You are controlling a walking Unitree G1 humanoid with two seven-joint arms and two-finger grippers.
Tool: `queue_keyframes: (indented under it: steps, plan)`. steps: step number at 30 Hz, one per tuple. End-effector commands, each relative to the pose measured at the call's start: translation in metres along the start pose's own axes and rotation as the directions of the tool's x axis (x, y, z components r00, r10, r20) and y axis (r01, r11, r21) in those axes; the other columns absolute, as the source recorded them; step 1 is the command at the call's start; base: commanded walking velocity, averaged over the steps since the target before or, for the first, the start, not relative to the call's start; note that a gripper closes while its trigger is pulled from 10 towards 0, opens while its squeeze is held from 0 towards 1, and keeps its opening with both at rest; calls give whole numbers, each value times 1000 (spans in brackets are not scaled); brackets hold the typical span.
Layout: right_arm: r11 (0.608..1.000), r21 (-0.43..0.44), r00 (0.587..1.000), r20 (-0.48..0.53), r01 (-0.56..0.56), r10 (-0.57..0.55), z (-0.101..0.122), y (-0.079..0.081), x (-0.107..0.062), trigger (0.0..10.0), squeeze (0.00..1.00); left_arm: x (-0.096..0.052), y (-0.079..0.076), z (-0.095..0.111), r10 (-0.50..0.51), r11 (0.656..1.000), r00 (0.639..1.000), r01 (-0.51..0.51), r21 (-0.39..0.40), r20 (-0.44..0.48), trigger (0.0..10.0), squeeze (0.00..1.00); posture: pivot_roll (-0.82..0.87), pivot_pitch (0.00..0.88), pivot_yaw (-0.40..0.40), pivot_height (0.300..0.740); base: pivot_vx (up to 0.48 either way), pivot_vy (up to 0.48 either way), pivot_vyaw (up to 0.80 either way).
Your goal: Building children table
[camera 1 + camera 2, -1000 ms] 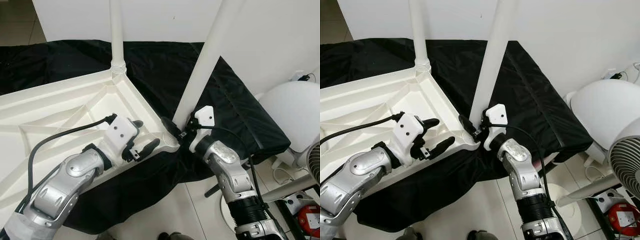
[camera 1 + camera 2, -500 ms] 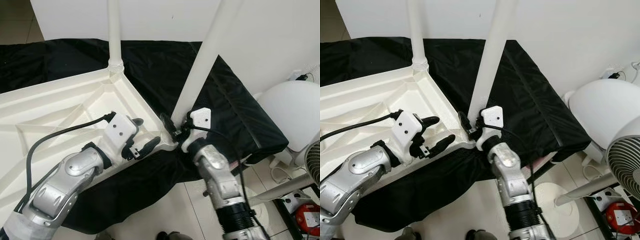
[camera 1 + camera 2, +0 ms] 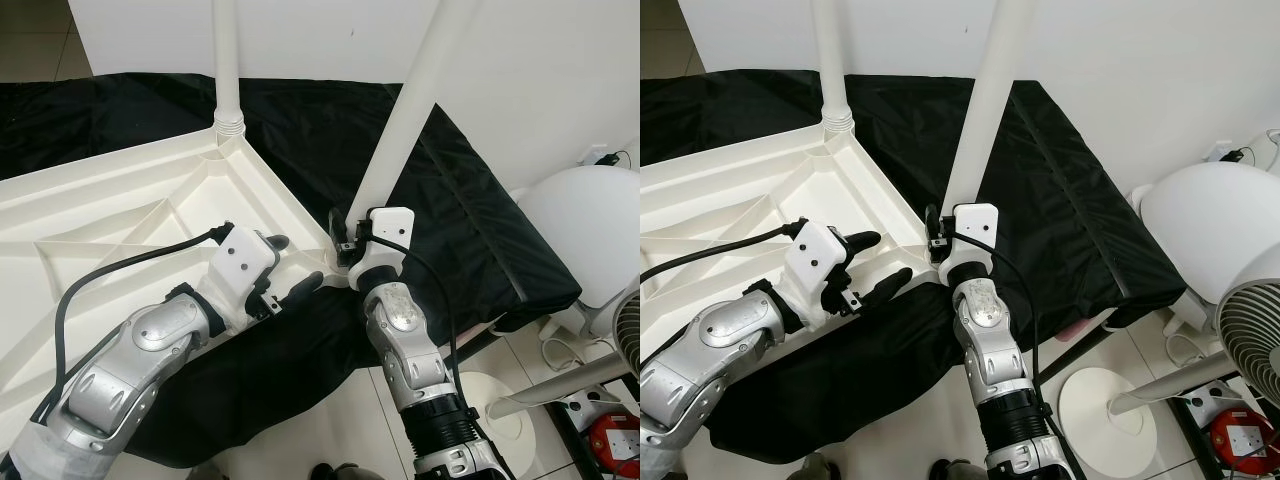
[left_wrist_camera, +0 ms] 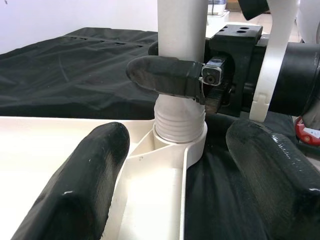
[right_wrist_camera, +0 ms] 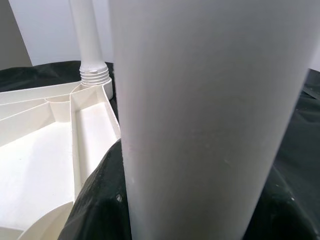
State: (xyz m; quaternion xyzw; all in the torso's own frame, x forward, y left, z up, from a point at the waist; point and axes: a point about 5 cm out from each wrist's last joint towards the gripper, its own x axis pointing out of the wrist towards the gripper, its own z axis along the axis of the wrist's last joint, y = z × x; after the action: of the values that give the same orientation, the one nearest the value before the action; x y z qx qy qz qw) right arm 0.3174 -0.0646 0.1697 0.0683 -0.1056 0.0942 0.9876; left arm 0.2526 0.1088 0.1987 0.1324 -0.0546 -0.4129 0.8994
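A white plastic table top (image 3: 120,200) lies upside down on a black cloth (image 3: 470,200). A far leg (image 3: 228,70) stands upright in its back corner. A near leg (image 3: 400,130) stands tilted in the front corner socket, its threaded collar (image 4: 180,122) sitting at the socket. My right gripper (image 3: 345,238) is shut around the base of this near leg, with one black finger (image 4: 165,75) wrapped across it. My left gripper (image 3: 290,268) is open, its fingers (image 4: 80,185) spread either side of the table's rim just beside that corner.
A white fan (image 3: 590,240) on a round base (image 3: 1110,400) stands on the tiled floor at the right, with a red object (image 3: 615,435) beside it. A white wall (image 3: 530,60) rises behind the cloth-covered surface. My right forearm reaches up from the front edge.
My right arm has swung leftward around the near leg, its wrist turning from the leg's right side to straight in front of it. The left gripper has stayed in place, open.
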Motion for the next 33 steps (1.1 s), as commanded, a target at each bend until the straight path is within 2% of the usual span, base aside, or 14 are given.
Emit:
queue_keyframes:
  steps: [1, 4, 5, 6, 7, 19, 22, 23, 24, 25, 26, 29, 33]
  plan:
    - [995, 40, 989, -124, 87, -81, -27, -3, -11, 10000, 0, 1, -9, 3, -129, 992, 991, 129, 6, 22, 10000, 0, 132, 122, -113, 740, 0, 0, 0]
    - [995, 38, 989, -124, 92, -87, -27, -4, -11, 10000, 0, 1, -10, 3, -130, 991, 991, 130, 5, 22, 10000, 0, 132, 122, -113, 740, 0, 0, 0]
    - [995, 44, 989, -124, 93, -87, -28, -3, -11, 10000, 608, 1, -10, 2, -135, 991, 991, 135, 4, 19, 10000, 0, 127, 123, -111, 740, 0, 0, 0]
    - [995, 44, 989, -124, 93, -87, -28, -3, -11, 10000, 608, 1, -10, 2, -135, 991, 991, 135, 4, 19, 10000, 0, 127, 123, -111, 740, 0, 0, 0]
    - [994, 46, 989, -122, 95, -89, -28, -3, -11, 10000, 1000, 1, -11, 1, -137, 991, 990, 137, 5, 18, 10000, 0, 127, 123, -111, 740, 0, 0, 0]
    - [996, 45, 990, -120, 78, -72, -29, -3, -12, 10000, 1000, 2, -10, 3, -148, 989, 989, 148, 3, 24, 10000, 0, 131, 109, -100, 740, 0, 0, 0]
    - [997, 51, 993, -111, 49, -43, -27, -8, -12, 10000, 1000, 2, -11, 3, -150, 989, 988, 150, 0, 25, 10000, 0, 139, 104, -105, 740, 0, 0, 0]
    - [998, 54, 994, -105, 26, -21, -26, -11, -12, 10000, 941, 2, -11, 2, -149, 989, 989, 149, 0, 21, 10000, 0, 139, 102, -107, 740, 0, 0, 0]
    - [999, 52, 995, -100, 0, 5, -25, -13, -12, 10000, 675, 1, -11, 1, -147, 989, 989, 147, 1, 17, 10000, 0, 139, 102, -107, 740, 0, 0, 0]
    - [999, 52, 995, -100, 0, 5, -25, -13, -12, 10000, 675, 1, -11, 1, -147, 989, 989, 147, 1, 17, 10000, 0, 139, 102, -107, 740, 0, 0, 0]
    - [999, 40, 995, -95, -34, 37, -24, -15, -12, 10000, 0, 1, -11, 0, -144, 990, 989, 145, 0, 15, 10000, 0, 143, 97, -110, 740, 0, 0, 0]
    - [992, 6, 988, -90, -129, 129, -22, -25, -12, 10000, 0, 0, -11, -4, -129, 992, 992, 129, 0, 0, 10000, 0, 148, 94, -116, 740, 0, 0, 0]
    - [986, -3, 980, -108, -169, 167, -23, -30, -13, 10000, 0, -1, -12, -6, -127, 992, 992, 127, 18, -14, 10000, 0, 149, 93, -118, 740, 0, 0, 0]
